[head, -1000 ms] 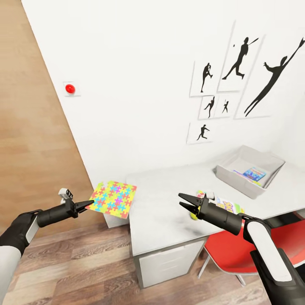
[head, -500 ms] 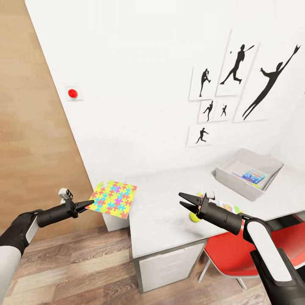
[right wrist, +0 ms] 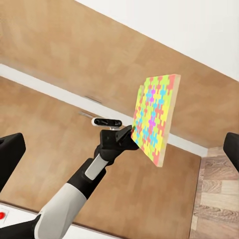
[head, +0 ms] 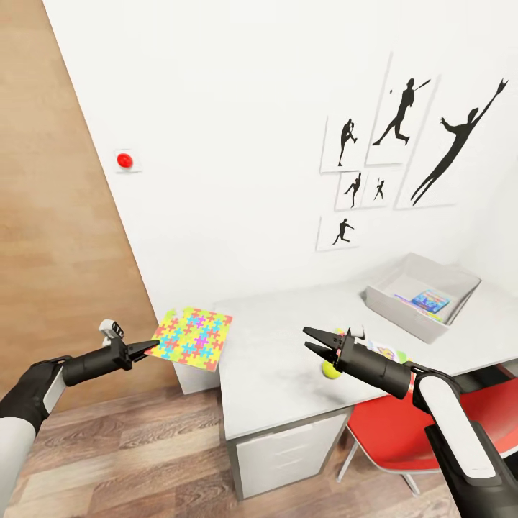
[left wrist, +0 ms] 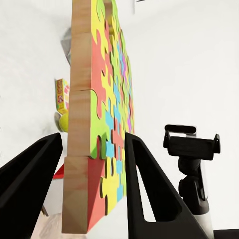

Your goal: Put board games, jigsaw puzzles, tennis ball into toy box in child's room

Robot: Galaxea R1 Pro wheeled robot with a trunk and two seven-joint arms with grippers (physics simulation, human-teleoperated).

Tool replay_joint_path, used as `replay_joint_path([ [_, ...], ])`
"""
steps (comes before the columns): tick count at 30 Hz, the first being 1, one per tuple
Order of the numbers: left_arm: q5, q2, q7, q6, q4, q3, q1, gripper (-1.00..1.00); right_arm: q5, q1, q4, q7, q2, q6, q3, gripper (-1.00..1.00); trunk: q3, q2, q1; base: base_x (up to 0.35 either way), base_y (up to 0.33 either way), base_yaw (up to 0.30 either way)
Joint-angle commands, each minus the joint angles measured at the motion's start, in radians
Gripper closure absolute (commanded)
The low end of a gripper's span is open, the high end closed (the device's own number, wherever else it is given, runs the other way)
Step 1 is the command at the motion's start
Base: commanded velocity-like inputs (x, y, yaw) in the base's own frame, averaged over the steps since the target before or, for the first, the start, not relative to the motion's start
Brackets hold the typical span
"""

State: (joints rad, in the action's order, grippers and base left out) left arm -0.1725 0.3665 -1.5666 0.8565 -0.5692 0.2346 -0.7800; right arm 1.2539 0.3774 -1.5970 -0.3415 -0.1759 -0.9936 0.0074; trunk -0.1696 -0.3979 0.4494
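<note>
My left gripper [head: 154, 346] is shut on the edge of a jigsaw puzzle [head: 193, 337], holding it in the air just off the table's [head: 273, 360] left end. In the left wrist view the puzzle [left wrist: 102, 124] stands edge-on between the fingers. My right gripper [head: 306, 339] hangs open over the table, and the tennis ball [head: 330, 370] lies just beyond it. The toy box [head: 403, 306] stands at the back right with a blue board game [head: 432, 298] inside. A flat colourful toy [head: 387, 352] lies behind my right arm, partly hidden. The right wrist view shows the puzzle [right wrist: 154, 119] in the left gripper [right wrist: 130, 130].
A red-and-white chair [head: 392, 428] is tucked under the table's right part, below my right arm. The drawer unit [head: 288, 450] fills the table's left front. A white wall with silhouette prints [head: 403, 137] and a red button [head: 124, 160] backs the table. Wood floor [head: 129, 453] lies at the left.
The whole head view shifted a little a second ago, so the camera moved. Both arms, the held puzzle and the ball keep their places.
</note>
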Motion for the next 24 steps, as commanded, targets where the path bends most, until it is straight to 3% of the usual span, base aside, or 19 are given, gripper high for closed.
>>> replay_joint_path([
  [1, 0.001, 0.0, -0.004, 0.011, 0.0, 0.0, -0.001, 1.0, -0.007, 0.001, 0.0, -0.008, -0.001, -0.001, 0.0, -1.0, -0.002, -0.002, 0.001, 0.0, 0.0, 0.0],
  [7, 0.0, 0.0, -0.004, 0.01, 0.0, 0.0, -0.001, 1.0, -0.008, 0.0, 0.0, -0.008, -0.001, -0.001, 0.0, -1.0, 0.001, -0.002, 0.001, 0.0, 0.0, -0.072],
  [24, 0.001, 0.0, -0.004, 0.01, 0.0, -0.001, -0.001, 1.0, -0.008, 0.0, 0.001, -0.008, -0.001, 0.0, 0.0, -1.0, 0.021, -0.002, 0.001, 0.0, 0.0, -0.196],
])
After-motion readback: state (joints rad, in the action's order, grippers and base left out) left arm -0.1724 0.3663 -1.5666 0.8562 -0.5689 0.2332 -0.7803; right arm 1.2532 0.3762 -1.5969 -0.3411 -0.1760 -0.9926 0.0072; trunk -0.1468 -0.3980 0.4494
